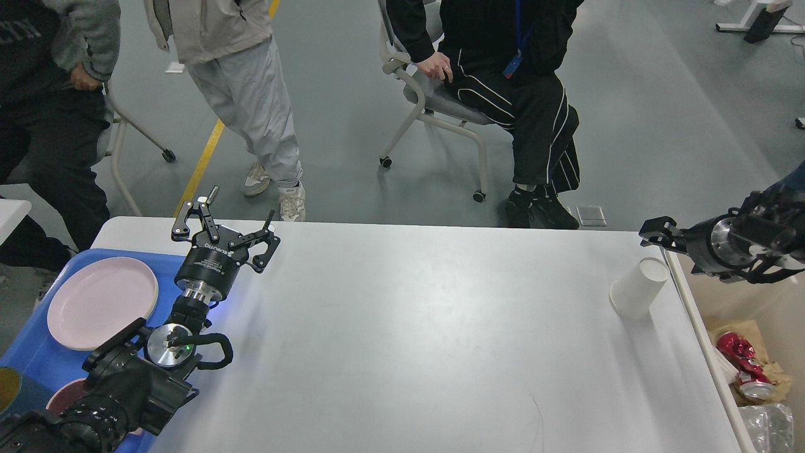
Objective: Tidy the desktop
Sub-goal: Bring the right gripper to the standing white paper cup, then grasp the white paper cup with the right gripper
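Item: desktop (402,327). Large white rectangular top with rounded corners, smooth and faintly glossy, one thin dark hairline mark near its close edge. It spans the ground between our two grippers and lies below both.

Item: left gripper (229,229). Released, fingers spread wide, holding nothing. It hovers over the far left corner of the desktop. Just to its left sits the blue tray (38,365), carrying a pink plate (102,302) and further dishes partly hidden under our arm.

Item: right gripper (654,233). Seen dark and nearly end-on; we cannot tell whether it is spread or clenched. Just below and slightly left of it stands a white paper cup (636,288), upside down, near the right edge of the desktop. The fingers do not touch it. Beneath this arm, off the desktop, is the beige bin (717,327), with a crushed red can (742,365) and clear plastic inside.

Risks, in our judgement:
- The cup is light; a glancing approach could tip it or roll it away.
- A hard squeeze would crumple its thin wall.
- A release short of the bin would drop it on the edge or floor.
- The left arm, swinging back, could knock the plate.
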You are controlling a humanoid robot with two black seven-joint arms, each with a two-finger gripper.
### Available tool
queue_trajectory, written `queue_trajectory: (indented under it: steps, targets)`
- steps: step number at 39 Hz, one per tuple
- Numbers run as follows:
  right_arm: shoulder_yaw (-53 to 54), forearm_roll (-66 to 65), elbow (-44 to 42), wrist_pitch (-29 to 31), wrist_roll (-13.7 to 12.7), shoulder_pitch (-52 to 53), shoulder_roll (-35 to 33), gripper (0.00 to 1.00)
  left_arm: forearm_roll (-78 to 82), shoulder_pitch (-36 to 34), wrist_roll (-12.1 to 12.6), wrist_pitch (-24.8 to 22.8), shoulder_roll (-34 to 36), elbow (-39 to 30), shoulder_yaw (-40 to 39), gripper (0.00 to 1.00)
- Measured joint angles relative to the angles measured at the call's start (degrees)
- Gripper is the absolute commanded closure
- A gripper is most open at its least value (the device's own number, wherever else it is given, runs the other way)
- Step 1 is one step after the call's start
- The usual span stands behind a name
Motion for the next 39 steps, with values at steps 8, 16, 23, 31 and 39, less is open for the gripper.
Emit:
queue_trajectory:
  steps: [8, 16, 23, 31, 39]
  targets:
    - [0.29, 1.11, -5.79, -4.49, 0.07, -7.29, 2.47, 0.0, 0.0, 0.0, 0.0, 0.0, -0.04, 0.0, 0.0, 0.01]
    - [3.33, 1.21, -7.06, -6.03, 0.17, -9.0, 3.74, 0.0, 0.0, 0.0, 0.05, 0.0, -0.01, 0.0, 0.0, 0.01]
    - [5.86, 1.17, -7.51, -6.22, 0.17, -9.39, 3.84, 0.0, 0.0, 0.0, 0.09, -0.09, 0.03, 0.0, 0.0, 0.01]
    - [6.19, 1.15, -8.48, -6.23, 0.17, -9.42, 3.87, 0.0, 0.0, 0.0, 0.09, -0.1, 0.03, 0.0, 0.0, 0.01]
    - [6.62, 1.15, -8.61, -6.29, 0.17, -9.42, 4.65, 0.0, 0.0, 0.05, 0.09, -0.1, 0.03, 0.0, 0.0, 0.01]
